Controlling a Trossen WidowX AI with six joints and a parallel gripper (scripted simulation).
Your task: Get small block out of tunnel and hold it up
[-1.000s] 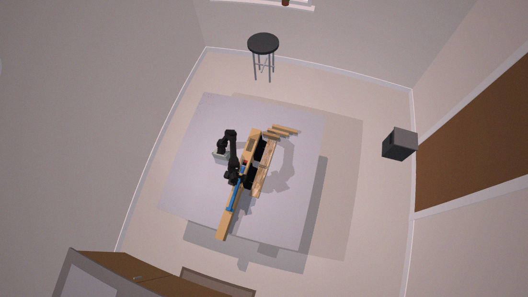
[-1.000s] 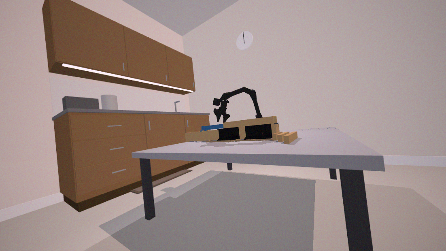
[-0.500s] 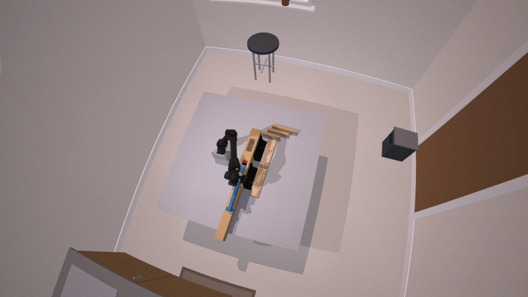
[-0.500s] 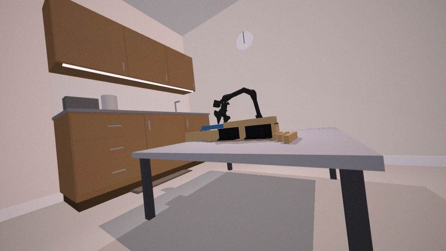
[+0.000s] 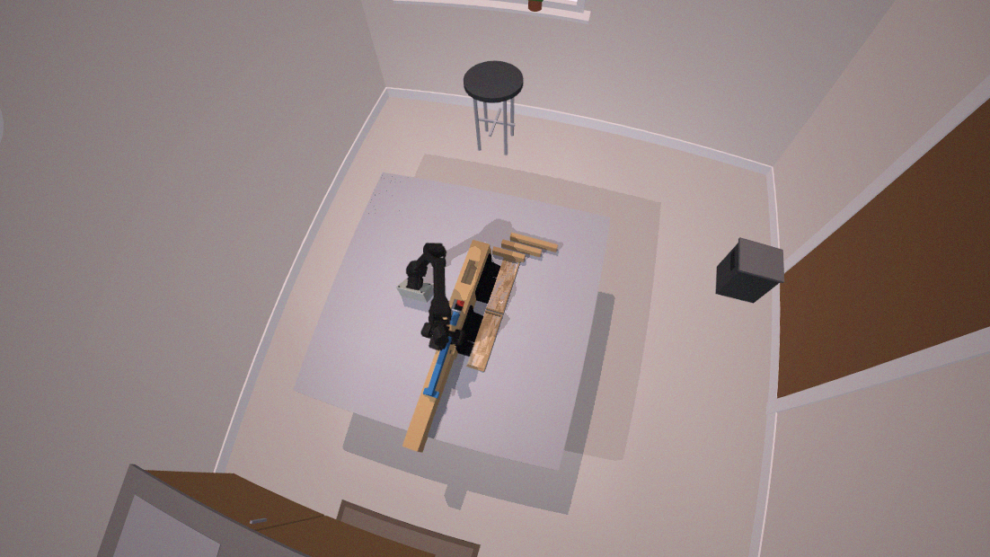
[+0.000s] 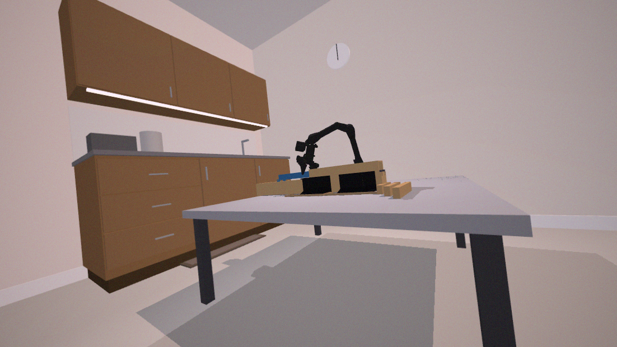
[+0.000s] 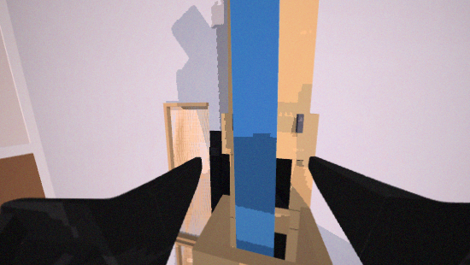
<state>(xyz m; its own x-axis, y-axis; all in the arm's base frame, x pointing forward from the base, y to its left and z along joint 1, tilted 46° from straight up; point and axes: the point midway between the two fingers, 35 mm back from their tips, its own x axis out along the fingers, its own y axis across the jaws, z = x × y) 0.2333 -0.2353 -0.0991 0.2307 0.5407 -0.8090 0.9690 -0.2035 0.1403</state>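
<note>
Overhead, the end effector [image 5: 453,337] [image 6: 309,169] [image 7: 254,161] hangs by the tunnel's end with its fingers wide apart, gripping nothing; between and beyond them runs the blue handle [image 5: 436,372] [image 6: 293,176] [image 7: 255,85], apart from both fingertips; it extends out of the wooden tunnel [image 5: 479,251] [image 6: 353,167] [image 7: 252,258] along a light wooden rail [image 5: 419,426] [image 6: 278,188] [image 7: 297,51]; a small red block [image 5: 458,304] shows at an opening in the tunnel's top; three loose wooden rods [image 5: 534,242] [image 6: 402,190] lie near the tunnel's far end on the tabletop [image 5: 359,332] [image 6: 345,207] [image 7: 384,85]
</note>
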